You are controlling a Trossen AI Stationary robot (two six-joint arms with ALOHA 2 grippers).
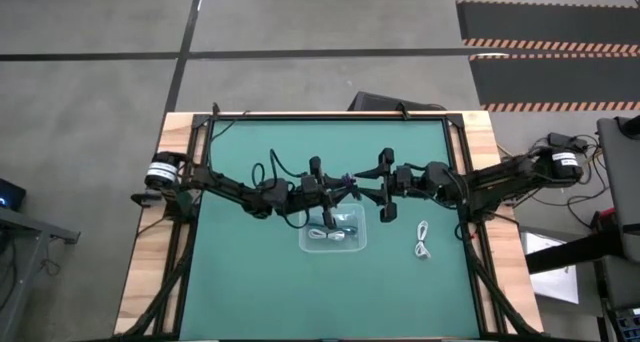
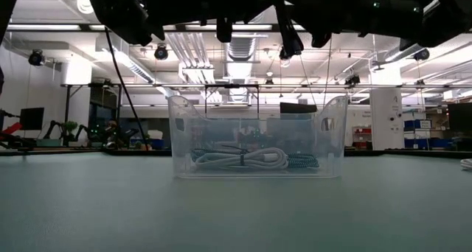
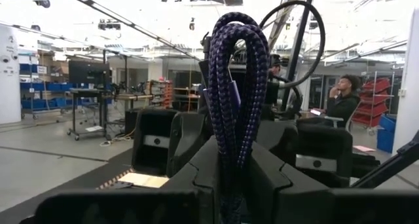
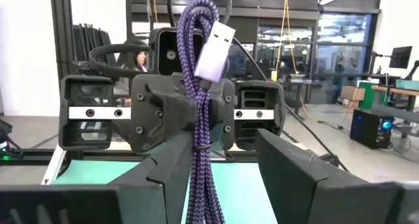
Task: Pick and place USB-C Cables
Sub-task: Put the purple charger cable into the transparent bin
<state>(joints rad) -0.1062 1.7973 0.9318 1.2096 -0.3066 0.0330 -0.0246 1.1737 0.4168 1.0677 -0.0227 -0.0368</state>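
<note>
High view showed my left gripper and right gripper meeting above the table, just beyond the tray's far rim. Between them hung a purple cable. My left fingers were pressed onto its bundle, loops standing upright; my right jaws looked spread around it, though I couldn't be sure. The tray, already holding cables, lay just nearer than both grippers. A white cable lay right of the tray, nearer my right arm. Both arms stretched inward, roughly level.

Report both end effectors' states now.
Left end effector: shut on the purple cable.
Right end effector: open around the same cable, not yet closed.
</note>
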